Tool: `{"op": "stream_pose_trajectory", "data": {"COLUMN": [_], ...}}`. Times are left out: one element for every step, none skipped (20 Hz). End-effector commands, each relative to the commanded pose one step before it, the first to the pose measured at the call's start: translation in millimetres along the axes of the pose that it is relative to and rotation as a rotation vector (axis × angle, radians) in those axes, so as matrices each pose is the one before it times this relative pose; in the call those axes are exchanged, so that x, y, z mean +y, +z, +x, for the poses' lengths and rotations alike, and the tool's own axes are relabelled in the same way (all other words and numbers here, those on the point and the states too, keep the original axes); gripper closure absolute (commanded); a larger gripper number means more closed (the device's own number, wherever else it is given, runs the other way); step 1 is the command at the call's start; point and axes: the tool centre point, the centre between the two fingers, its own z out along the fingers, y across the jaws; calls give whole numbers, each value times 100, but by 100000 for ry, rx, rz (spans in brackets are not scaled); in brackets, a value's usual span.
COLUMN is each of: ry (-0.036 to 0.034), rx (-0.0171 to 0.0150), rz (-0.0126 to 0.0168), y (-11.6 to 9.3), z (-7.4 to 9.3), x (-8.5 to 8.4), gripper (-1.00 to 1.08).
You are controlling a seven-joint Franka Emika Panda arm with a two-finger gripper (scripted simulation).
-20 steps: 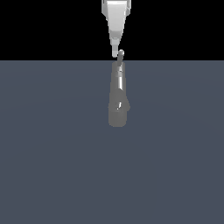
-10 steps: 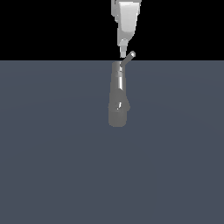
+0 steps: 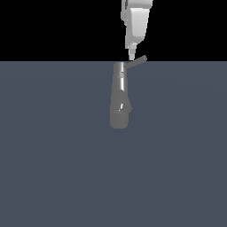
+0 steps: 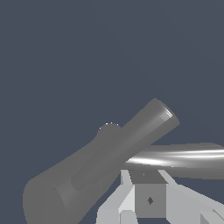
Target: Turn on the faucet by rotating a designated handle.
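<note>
Slate-grey floor (image 3: 53, 168), faucet (image 3: 119, 99) upright, handle (image 3: 135, 63) touching hand (image 3: 131, 56) tip, finger spread unclear

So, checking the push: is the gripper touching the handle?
Cannot tell. In the exterior view the gripper tip meets the handle, but depth is unclear.

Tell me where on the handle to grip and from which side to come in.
Grip the handle near its free outer end, away from the faucet, coming down from above where the gripper hangs. It is a thin straight rod sticking out toward the exterior view's right, so the far end likely gives the most leverage and keeps the fingers clear of the body.
</note>
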Motion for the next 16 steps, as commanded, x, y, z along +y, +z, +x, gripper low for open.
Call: {"op": "stream_pose_trajectory", "data": {"ry": [2295,143,126,143,134,126,143,126,134,126,135,126,135,126,126,0], "rx": [537,28,25,28,26,24,28,24,26,24,26,24,26,25,25,0], "rz": [-719,-19,-17,-19,-18,-17,-19,-16,-18,-16,-17,-16,-17,-16,-15,0], "y": [905,86,84,85,84,82,83,81,81,80,80,79,78,77,76,0], "z": [2187,328,318,325,319,313,321,310,313,306,309,303,306,299,297,0], "x": [-395,-182,-181,-180,-179,-178,-177,-176,-175,-174,-173,-172,-171,-170,-170,0], "gripper": [108,108,108,108,108,108,108,108,108,108,108,108,108,108,108,108]}}
